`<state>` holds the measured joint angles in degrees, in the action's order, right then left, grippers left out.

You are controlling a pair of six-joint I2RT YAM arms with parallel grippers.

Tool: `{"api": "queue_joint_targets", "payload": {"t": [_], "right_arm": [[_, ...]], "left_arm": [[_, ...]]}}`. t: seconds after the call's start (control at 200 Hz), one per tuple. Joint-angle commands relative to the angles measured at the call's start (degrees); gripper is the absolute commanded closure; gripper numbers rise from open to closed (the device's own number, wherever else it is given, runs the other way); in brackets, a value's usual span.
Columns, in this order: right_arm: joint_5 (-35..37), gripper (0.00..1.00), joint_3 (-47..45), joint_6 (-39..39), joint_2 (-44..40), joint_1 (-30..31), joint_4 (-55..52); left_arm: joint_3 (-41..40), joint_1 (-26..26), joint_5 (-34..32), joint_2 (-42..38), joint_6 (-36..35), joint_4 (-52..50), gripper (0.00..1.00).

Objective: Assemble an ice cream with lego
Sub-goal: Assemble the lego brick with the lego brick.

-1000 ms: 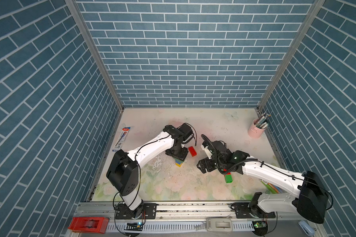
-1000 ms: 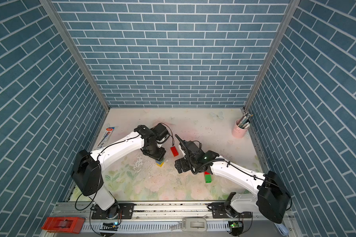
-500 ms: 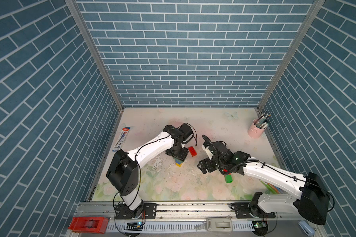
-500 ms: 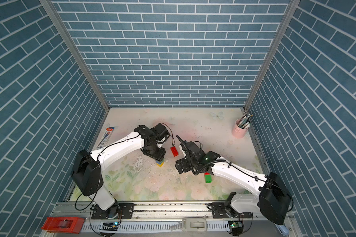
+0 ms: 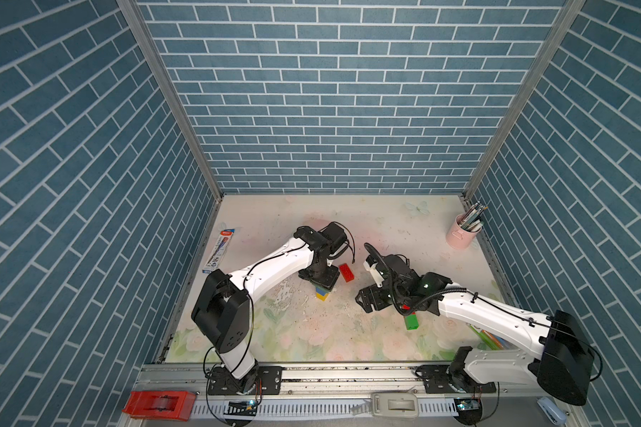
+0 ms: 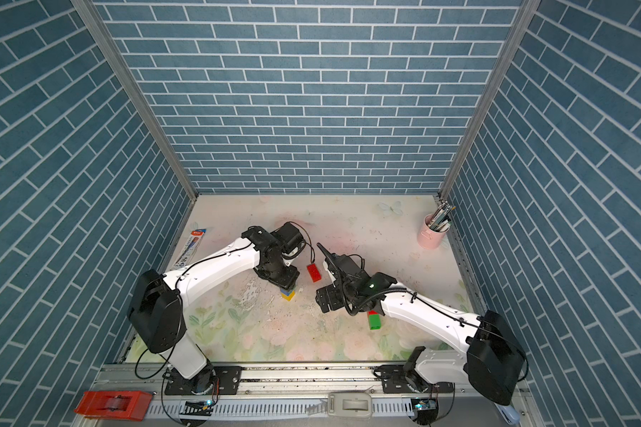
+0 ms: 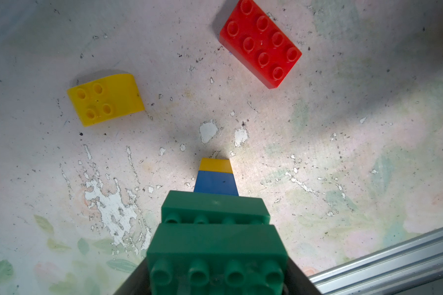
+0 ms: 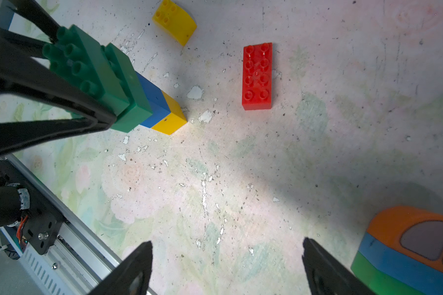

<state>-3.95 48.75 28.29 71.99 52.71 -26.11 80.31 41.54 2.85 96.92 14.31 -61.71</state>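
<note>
Four-brick stack (image 8: 152, 102): yellow base, blue, then two green (studs up); stands on the table (image 8: 241, 166), about mid-table.
Left gripper (image 7: 216, 275): fingers pinch the stack's green top from two sides.
Red brick (image 8: 257, 76): oblong, flat, studs up, near the stack, not touching.
Yellow rounded brick (image 7: 105, 98): loose on the table, apart from both.
Right gripper (image 8: 226, 247): jaws spread wide, nothing between them, above bare table.
Orange-topped pile (image 8: 407, 250): orange on blue on green, near the right gripper.
</note>
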Motion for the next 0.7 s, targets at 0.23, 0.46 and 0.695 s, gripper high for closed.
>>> {"api": "queue_joint_targets", "payload": {"t": [0.23,0.46,0.695], "right_arm": [[0.07,0.07,-0.32,2.12,-1.5,-0.24,-1.05],[-0.01,0.07,-0.06,2.12,-1.32,-0.28,-1.14],[0.0,0.07,-0.06,2.13,-1.37,-0.24,-1.41]], "left_arm": [[-0.93,0.17,-0.34,-2.08,-0.38,-0.67,0.6],[-1.51,0.18,-0.02,-2.31,-0.48,-0.79,0.6],[-2.11,0.17,0.44,-1.98,-1.33,0.01,0.6]]}}
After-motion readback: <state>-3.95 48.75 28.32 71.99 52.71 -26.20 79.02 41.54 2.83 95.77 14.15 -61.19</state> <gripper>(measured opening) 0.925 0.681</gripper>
